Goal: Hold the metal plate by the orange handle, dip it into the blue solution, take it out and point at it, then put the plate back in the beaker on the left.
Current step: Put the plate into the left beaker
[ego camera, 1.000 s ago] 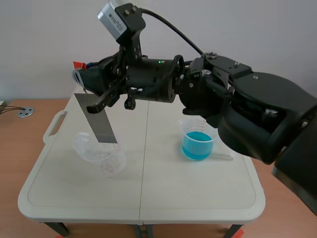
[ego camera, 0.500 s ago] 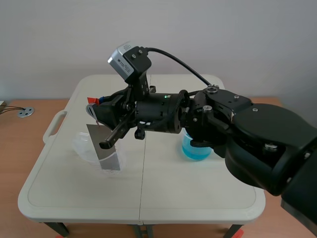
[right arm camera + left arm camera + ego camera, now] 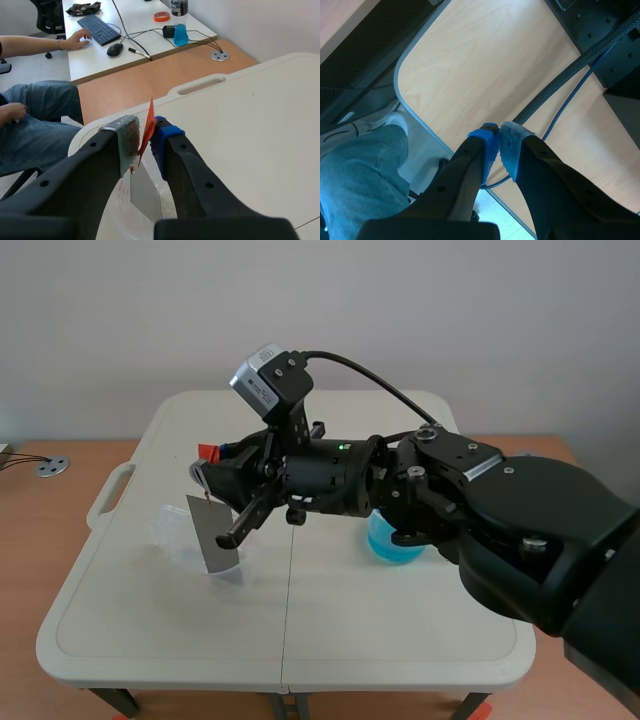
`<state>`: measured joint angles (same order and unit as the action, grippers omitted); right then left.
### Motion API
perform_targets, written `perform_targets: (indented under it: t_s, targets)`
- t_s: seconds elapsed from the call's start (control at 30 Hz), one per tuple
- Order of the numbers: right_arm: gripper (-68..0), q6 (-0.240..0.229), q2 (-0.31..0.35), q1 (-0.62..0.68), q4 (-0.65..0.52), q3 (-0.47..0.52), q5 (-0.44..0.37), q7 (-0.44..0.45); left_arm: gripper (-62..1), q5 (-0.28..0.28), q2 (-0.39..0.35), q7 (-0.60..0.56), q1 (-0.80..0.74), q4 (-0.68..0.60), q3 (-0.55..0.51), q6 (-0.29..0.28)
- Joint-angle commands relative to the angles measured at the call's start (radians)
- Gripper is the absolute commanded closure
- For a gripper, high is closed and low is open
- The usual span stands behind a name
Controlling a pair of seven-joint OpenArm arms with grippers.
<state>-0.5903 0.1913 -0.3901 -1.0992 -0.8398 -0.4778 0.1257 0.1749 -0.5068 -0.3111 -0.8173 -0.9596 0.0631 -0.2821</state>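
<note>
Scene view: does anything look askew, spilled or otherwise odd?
The clear beaker looks tipped rather than upright, with the metal plate slanting into it from the right gripper, just starting to open around the orange handle. No spill shows; the right arm hides most of the blue solution.

The metal plate (image 3: 213, 538) looks matt grey, the beaker (image 3: 170, 536) clear glossy plastic.

The grey metal plate (image 3: 216, 537) hangs tilted by its orange handle (image 3: 148, 129), lower end inside the clear beaker (image 3: 176, 536), well apart from the beaker of blue solution (image 3: 390, 545)
</note>
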Motion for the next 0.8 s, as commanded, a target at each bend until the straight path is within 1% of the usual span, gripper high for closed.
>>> perform_targets:
  t_s: [0.0, 0.1, 0.13, 0.17, 0.2, 0.23, 0.3, 0.33, 0.37, 0.4, 0.47, 0.57, 0.63, 0.77]
  targets:
    - [-11.8, 0.000, 0.002, -0.032, -0.003, 0.002, 0.003, -0.002, -5.8, -0.005, 0.000, -0.007, -0.010, -0.008, -0.005, -0.001]
    - [-18.1, 0.004, 0.002, -0.050, -0.003, 0.002, 0.003, -0.003, -5.8, -0.005, 0.000, -0.007, -0.010, -0.008, -0.005, -0.001]
    - [-21.0, 0.004, 0.002, -0.056, -0.003, 0.002, 0.003, -0.004, -6.8, -0.005, 0.000, -0.006, -0.010, -0.008, -0.005, -0.001]
    - [-24.1, 0.007, 0.003, -0.061, -0.003, 0.002, 0.003, -0.004, -10.2, -0.005, 0.000, -0.006, -0.010, -0.008, -0.005, -0.001]
    - [-27.3, 0.020, 0.003, -0.064, -0.003, 0.003, 0.003, -0.004, -16.1, -0.005, 0.000, -0.006, -0.010, -0.008, -0.005, -0.001]
    - [-30.3, 0.036, 0.003, -0.068, -0.003, 0.004, 0.003, -0.008, -24.0, -0.005, 0.000, -0.006, -0.010, -0.008, -0.005, -0.001]
    - [-35.1, 0.079, 0.004, -0.073, -0.003, 0.010, 0.003, -0.030, -44.2, -0.004, -0.001, -0.007, -0.010, -0.008, -0.005, 0.005]
    - [-36.3, 0.095, 0.006, -0.077, -0.003, 0.015, 0.003, -0.042, -54.4, -0.005, -0.001, -0.008, -0.010, -0.008, -0.005, 0.008]
    - [-37.3, 0.112, 0.007, -0.078, -0.003, 0.022, 0.003, -0.055, -62.3, -0.005, 0.000, -0.008, -0.011, -0.008, -0.005, 0.008]
    - [-38.4, 0.123, 0.010, -0.078, -0.003, 0.028, 0.002, -0.060, -62.3, -0.005, 0.000, -0.011, -0.011, -0.008, -0.005, 0.008]
    - [-40.9, 0.123, 0.014, -0.078, -0.003, 0.039, -0.002, -0.054, -62.3, -0.005, 0.000, -0.011, -0.011, -0.008, -0.005, 0.007]
    - [-47.9, 0.123, 0.014, -0.079, -0.003, 0.051, -0.005, -0.023, -62.3, -0.005, 0.000, -0.011, -0.011, -0.008, -0.005, 0.007]
    - [-51.4, 0.119, 0.014, -0.079, -0.006, 0.059, -0.005, 0.004, -62.3, -0.005, 0.000, -0.011, -0.011, -0.008, -0.005, 0.007]
    - [-58.5, 0.119, 0.015, -0.078, -0.024, 0.090, -0.006, 0.009, -62.3, -0.005, 0.000, -0.011, -0.011, -0.008, -0.005, 0.006]
